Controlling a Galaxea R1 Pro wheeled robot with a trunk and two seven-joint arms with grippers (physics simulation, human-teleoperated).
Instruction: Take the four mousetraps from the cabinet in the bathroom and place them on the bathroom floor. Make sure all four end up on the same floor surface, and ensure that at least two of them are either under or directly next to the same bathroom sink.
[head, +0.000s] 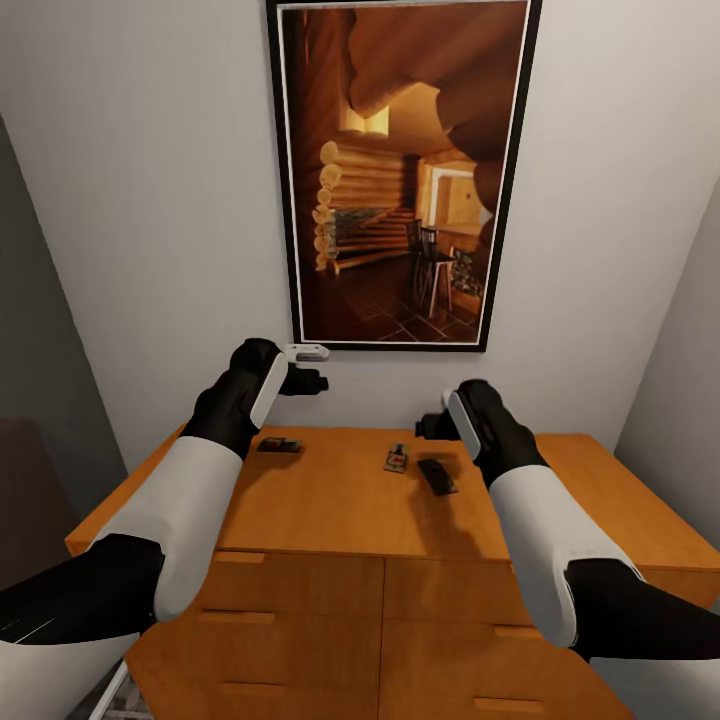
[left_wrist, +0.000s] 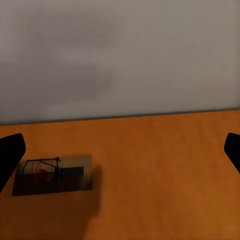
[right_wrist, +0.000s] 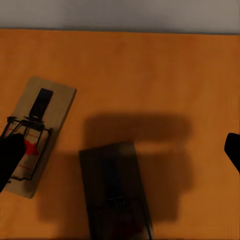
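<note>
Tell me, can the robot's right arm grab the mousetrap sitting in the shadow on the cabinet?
Probably yes. The right gripper hangs open just above the shadowed mousetrap on the cabinet top, and nothing lies between them. Another mousetrap sits close beside it, so the fingers might bump that one.

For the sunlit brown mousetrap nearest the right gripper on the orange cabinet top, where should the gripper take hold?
Grip the lit brown mousetrap board across its two long edges, at the bare wooden end away from the wire and red mark, coming straight down from above. It lies flat on the orange-brown wooden cabinet top, so only its thin edges offer purchase. The open right gripper would probably need to shift sideways first.
</note>
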